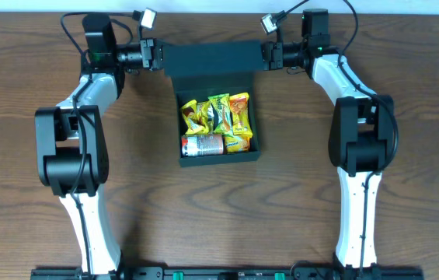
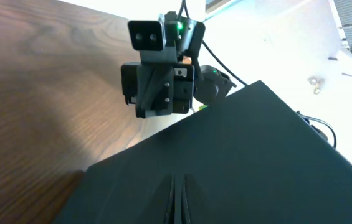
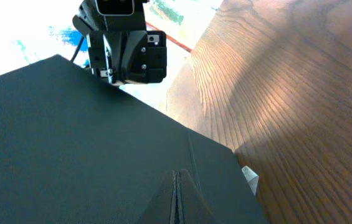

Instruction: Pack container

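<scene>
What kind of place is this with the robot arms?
Probably a robot lab or test bench, not a home. White-and-black robot arms, left and right, trail cables over a brown wood-grain table, and between them sits a dark teal-green square box holding bright snack packets.

dark wood-grain table (image 1: 219, 218), bright glare beyond

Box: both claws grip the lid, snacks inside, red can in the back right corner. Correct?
No. The can lies in the front left corner of the box, not back right; the overhead view shows it. The rest holds: left claw and right claw grip the lid, snacks inside.
</scene>
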Motion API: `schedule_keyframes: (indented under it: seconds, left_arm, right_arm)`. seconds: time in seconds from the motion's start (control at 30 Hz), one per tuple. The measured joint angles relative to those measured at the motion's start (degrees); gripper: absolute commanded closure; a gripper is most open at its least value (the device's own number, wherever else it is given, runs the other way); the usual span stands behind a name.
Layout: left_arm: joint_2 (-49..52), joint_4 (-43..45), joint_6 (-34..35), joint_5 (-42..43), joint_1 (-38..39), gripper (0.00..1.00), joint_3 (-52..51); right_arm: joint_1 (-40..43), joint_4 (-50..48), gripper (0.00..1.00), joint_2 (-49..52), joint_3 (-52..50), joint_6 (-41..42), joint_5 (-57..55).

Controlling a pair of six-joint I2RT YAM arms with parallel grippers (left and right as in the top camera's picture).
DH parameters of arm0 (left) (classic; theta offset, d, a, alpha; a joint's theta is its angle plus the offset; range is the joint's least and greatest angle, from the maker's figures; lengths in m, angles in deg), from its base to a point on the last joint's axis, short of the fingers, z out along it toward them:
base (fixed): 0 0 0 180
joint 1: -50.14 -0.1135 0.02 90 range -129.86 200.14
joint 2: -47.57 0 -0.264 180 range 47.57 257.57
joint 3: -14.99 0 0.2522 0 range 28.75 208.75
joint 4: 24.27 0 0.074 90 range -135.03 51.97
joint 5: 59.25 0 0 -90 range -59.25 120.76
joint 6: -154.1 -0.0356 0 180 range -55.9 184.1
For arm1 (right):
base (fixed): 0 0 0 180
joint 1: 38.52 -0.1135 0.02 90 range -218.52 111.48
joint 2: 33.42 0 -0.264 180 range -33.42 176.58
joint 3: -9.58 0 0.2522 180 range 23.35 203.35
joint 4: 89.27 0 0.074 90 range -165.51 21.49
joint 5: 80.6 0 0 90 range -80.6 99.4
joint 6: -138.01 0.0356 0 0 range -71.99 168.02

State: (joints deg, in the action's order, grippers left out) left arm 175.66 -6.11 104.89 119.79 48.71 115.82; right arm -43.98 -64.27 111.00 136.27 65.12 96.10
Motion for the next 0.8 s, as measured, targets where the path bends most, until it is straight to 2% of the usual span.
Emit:
schedule_keyframes:
  seconds: [0.53, 0.7, 0.8]
  left_arm:
    - [0.00, 0.02, 4.44, 0.61, 3.08, 0.94, 0.00]
    - [0.00, 0.00, 5.60, -1.70, 3.04, 0.94, 0.00]
    - [0.00, -0.79, 8.37, -7.41, 3.06, 0.94, 0.00]
  right_arm:
    - [-1.14, -0.20, 0.98, 0.00, 0.00, 2.29, 0.79]
    - [-1.01, -0.20, 0.99, 0.00, 0.00, 5.49, -5.40]
    - [0.00, -0.20, 0.98, 0.00, 0.00, 10.51, -12.70]
